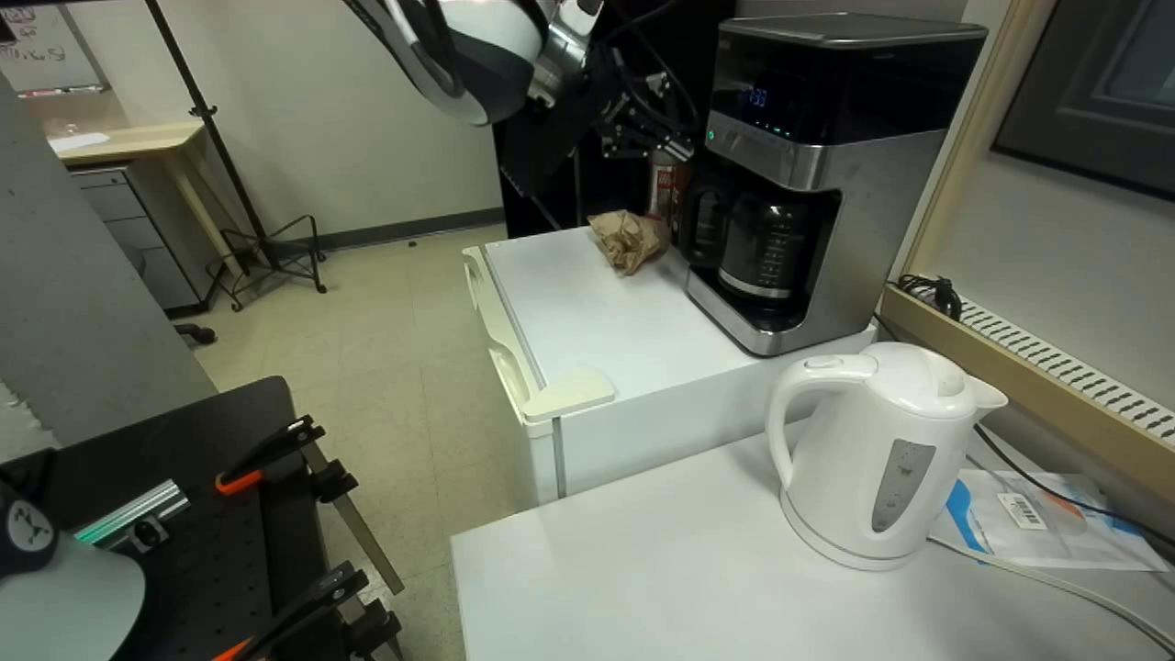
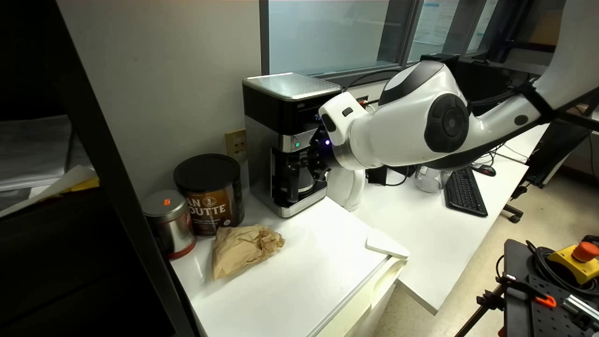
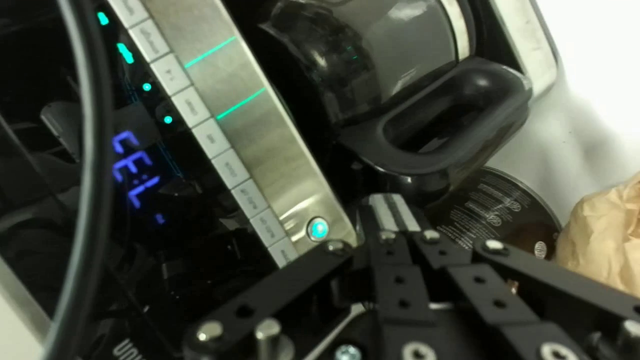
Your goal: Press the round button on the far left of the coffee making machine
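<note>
The coffee making machine (image 1: pixel 895 184) is boxy, with a black display top and a silver front; it also shows in an exterior view (image 2: pixel 262 145) and fills much of the wrist view (image 3: pixel 280 150). The round button (image 3: pixel 317 229) glows green-blue at the end of the silver strip; it also shows in both exterior views (image 1: pixel 710 135) (image 2: pixel 297 144). My gripper (image 3: pixel 392 212) is shut and empty, its fingertips together beside the strip's edge, close to the button but not over it. It also shows left of the machine in an exterior view (image 1: pixel 677 147). Whether the fingertips touch the machine cannot be told.
The carafe handle (image 3: pixel 465 107) juts out just beyond the fingertips. A coffee can (image 2: pixel 210 201), a metal tin (image 2: pixel 168 224) and a crumpled paper bag (image 2: pixel 243 248) stand beside the machine. A white kettle (image 1: pixel 872 450) stands on the nearer surface. A cable (image 3: pixel 95 150) crosses the wrist view.
</note>
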Controlling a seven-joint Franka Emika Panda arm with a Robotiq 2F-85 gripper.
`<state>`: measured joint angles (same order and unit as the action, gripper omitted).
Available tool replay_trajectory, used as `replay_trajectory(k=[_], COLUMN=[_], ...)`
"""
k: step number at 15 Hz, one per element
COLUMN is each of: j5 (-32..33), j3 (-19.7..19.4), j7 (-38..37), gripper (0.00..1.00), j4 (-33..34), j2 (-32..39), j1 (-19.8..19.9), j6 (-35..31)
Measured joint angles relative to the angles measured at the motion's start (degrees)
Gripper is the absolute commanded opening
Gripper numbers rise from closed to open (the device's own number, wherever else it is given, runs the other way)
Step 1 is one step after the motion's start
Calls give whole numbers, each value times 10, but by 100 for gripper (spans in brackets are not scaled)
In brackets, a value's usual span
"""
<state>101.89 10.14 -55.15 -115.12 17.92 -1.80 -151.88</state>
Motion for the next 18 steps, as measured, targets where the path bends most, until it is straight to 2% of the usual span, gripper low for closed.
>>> replay_trajectory(k=[10, 18], j5=[-122, -203], j3=[0, 0], j7=[34, 70], gripper=[0, 0], j4=[-117, -173], j2=[-95, -153], j1=[8, 16], j6=[-32, -51])
